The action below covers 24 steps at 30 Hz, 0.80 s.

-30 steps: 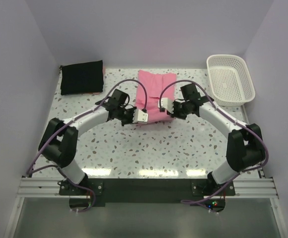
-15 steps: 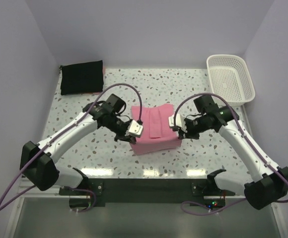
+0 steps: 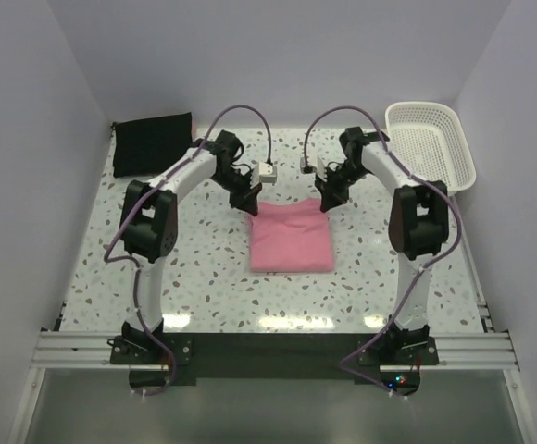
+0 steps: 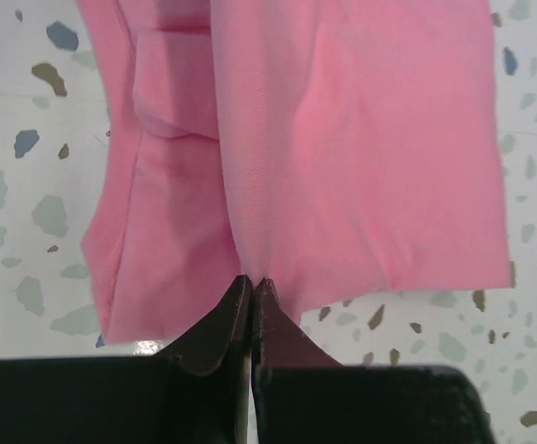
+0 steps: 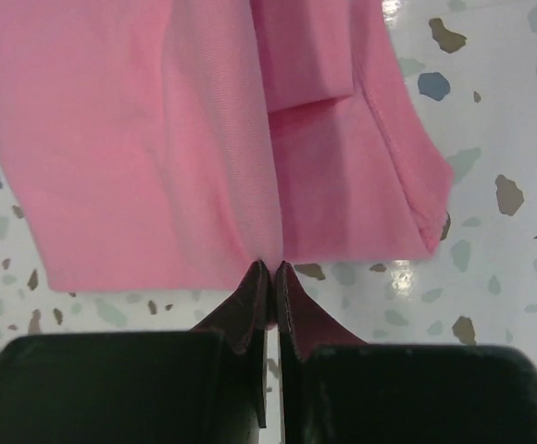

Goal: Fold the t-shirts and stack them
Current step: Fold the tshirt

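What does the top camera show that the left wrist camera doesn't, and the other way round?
Only the top external view shows the folded black garment at the table's far left corner, the white basket at far right, and the right gripper at the shirt's far edge. Only the left wrist view shows the left gripper pinched shut on the fabric's edge, a crease running from it. Both show the pink t-shirt on the speckled table.

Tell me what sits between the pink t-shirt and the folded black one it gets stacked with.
Nothing visible lies on the table between the pink t-shirt and the black garment in the far left corner; only the left arm itself crosses that stretch. The white basket sits far right, off the path.
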### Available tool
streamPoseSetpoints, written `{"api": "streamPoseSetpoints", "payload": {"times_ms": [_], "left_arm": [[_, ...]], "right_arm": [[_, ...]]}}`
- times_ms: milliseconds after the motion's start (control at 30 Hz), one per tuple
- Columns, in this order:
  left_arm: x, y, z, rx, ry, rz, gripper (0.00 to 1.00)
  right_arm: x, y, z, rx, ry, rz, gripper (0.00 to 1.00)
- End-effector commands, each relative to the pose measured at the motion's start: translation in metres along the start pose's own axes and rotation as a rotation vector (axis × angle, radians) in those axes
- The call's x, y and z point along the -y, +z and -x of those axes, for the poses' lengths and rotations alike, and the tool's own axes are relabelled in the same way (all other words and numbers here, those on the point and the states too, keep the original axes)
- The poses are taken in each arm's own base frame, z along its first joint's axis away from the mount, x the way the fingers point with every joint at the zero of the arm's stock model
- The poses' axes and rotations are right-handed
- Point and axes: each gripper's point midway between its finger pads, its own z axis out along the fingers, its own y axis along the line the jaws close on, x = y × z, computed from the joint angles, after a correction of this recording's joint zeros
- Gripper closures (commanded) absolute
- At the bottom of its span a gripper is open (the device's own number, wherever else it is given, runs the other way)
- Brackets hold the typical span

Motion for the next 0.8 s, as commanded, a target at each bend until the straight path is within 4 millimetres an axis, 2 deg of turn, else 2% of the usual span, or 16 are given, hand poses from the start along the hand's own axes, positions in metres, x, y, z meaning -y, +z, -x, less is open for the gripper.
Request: {"api": "streamPoseSetpoints", "payload": {"times_ms": [0,67,133,233,300,367,400,467,500,533,600,633,667,700,733,767], "left_arm": [[-0.035,0.008,-0.008,-0.024,-0.045,0.064,0.98],[-0.053,0.021,-0.025,-0.056,-0.060,0.090,0.98],[-0.060,0.027,-0.032,-0.063,-0.088,0.095,0.98],[-0.048,0.039,-0.049,-0.079,-0.125,0.047,0.98],[-0.028,0.041,-0.060,-0.088,-0.145,0.015,0.98],[-0.013,0.034,-0.056,-0.062,-0.125,0.016,0.98],[0.003,0.038,-0.069,-0.072,-0.140,-0.011,0.98],[0.021,0.028,-0.061,-0.044,-0.117,-0.016,0.99],[0.035,0.029,-0.070,-0.049,-0.127,-0.038,0.99],[0.043,0.027,-0.067,-0.034,-0.117,-0.046,0.99],[0.062,0.018,-0.065,-0.017,-0.079,-0.048,0.98],[0.068,0.009,-0.055,0.008,-0.044,-0.036,0.98],[0.076,0.008,-0.057,0.012,-0.026,-0.045,0.95],[0.080,0.005,-0.054,0.026,-0.014,-0.044,0.89],[0.081,0.002,-0.049,0.039,0.007,-0.033,0.76],[0.083,-0.005,-0.040,0.065,0.038,-0.017,0.72]], "right_arm": [[0.020,0.004,0.002,-0.003,0.021,0.003,1.00],[0.035,0.020,-0.008,-0.018,0.059,-0.009,1.00],[0.039,0.032,-0.017,-0.032,0.080,-0.009,1.00],[0.031,0.044,-0.028,-0.067,0.119,0.018,1.00],[0.021,0.044,-0.027,-0.071,0.124,0.023,1.00],[-0.003,0.052,-0.030,-0.097,0.141,0.071,1.00],[-0.023,0.051,-0.033,-0.105,0.162,0.099,1.00],[-0.050,0.052,-0.033,-0.109,0.178,0.148,1.00],[-0.062,0.042,-0.025,-0.089,0.170,0.138,1.00],[-0.084,0.046,-0.034,-0.094,0.220,0.183,1.00],[-0.115,0.039,-0.034,-0.089,0.236,0.218,1.00],[-0.127,0.035,-0.030,-0.071,0.254,0.241,1.00],[-0.135,0.032,-0.028,-0.060,0.268,0.253,0.91],[-0.140,0.029,-0.025,-0.052,0.280,0.258,0.75],[-0.140,0.023,-0.017,-0.034,0.283,0.253,0.51],[-0.145,0.016,-0.011,-0.025,0.310,0.278,0.45]]}}
